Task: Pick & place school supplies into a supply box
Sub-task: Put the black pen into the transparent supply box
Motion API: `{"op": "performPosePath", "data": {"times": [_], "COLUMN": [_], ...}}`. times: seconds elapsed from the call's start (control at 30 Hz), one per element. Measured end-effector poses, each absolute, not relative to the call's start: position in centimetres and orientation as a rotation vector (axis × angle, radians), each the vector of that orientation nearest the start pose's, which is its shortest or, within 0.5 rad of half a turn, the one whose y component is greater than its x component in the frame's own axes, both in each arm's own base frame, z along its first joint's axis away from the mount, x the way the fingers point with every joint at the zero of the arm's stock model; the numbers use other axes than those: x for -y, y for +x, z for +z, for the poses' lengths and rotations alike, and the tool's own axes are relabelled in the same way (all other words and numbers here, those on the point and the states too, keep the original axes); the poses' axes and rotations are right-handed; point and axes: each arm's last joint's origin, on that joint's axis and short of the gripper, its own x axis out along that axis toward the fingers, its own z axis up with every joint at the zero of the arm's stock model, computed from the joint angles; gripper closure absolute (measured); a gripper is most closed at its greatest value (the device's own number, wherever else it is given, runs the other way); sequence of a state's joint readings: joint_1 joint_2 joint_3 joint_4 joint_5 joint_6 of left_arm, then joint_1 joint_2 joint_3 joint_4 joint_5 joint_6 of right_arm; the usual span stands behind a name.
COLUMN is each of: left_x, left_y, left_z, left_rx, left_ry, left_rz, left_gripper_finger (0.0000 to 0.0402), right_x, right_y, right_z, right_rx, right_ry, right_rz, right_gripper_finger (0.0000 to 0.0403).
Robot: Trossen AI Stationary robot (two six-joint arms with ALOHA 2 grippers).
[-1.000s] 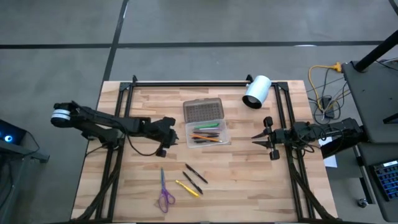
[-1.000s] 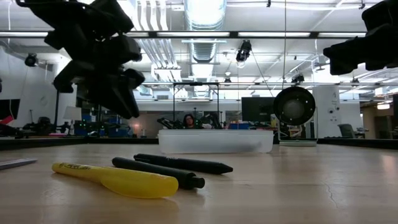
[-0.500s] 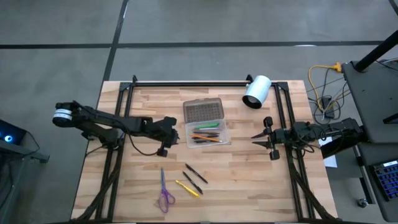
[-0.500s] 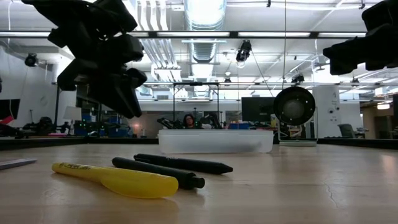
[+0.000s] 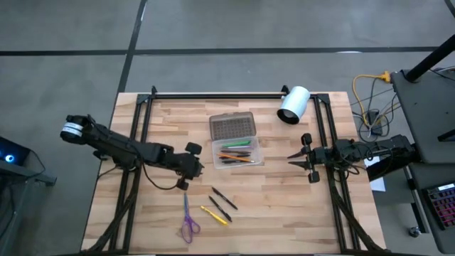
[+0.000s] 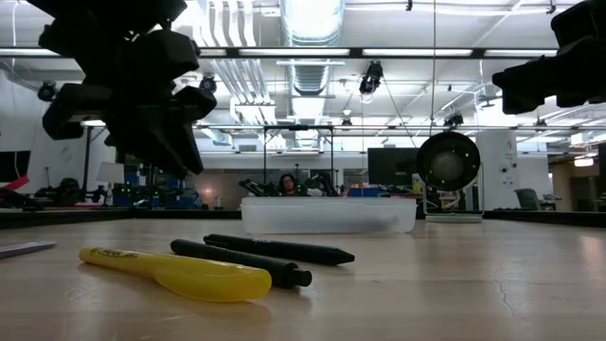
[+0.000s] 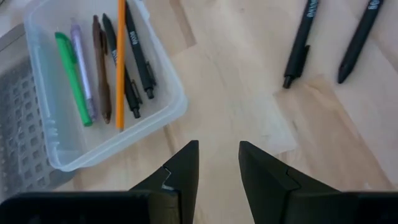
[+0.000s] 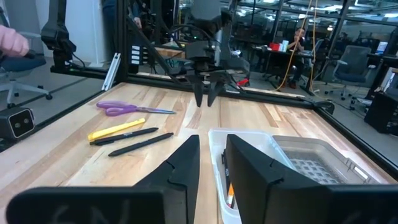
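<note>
Supply box [image 5: 235,151] holding pens, my left pincer [image 5: 190,168] parted and empty beside it, 2 black pens [image 5: 222,203] on table [image 5: 284,206], right pincer [image 5: 293,160] slightly parted, empty.

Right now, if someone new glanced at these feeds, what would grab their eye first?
Probably the clear box at the table's middle, already holding green, orange and dark pens, its grey lid lying open behind it. Next, the leftovers in front of it: two black pens, a yellow pen and purple scissors. The left gripper hangs open and empty between box and leftovers; the right gripper waits beside the box.
</note>
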State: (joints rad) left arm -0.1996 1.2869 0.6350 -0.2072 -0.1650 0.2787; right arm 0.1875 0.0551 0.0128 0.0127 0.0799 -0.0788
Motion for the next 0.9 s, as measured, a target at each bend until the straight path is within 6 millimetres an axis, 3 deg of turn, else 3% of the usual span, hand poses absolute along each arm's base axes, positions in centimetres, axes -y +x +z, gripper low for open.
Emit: {"op": "performPosePath", "data": {"times": [0.53, 0.9], "left_x": [5.5, 7.4], "left_y": [23.6, 27.3], "left_z": [18.2, 19.3], "left_rx": [-0.843, -0.908], "left_ry": [0.442, 0.488], "left_rz": [-0.192, -0.189], "left_gripper_finger": [0.0302, 0.0302], "right_x": [-1.6, -1.6], "right_y": [9.9, 9.9], "right_z": [16.5, 16.5], "right_rx": [-0.025, -0.025], "right_ry": [-0.083, -0.083], "right_rz": [0.109, 0.109], "right_gripper_finger": [0.0327, 0.0331]}}
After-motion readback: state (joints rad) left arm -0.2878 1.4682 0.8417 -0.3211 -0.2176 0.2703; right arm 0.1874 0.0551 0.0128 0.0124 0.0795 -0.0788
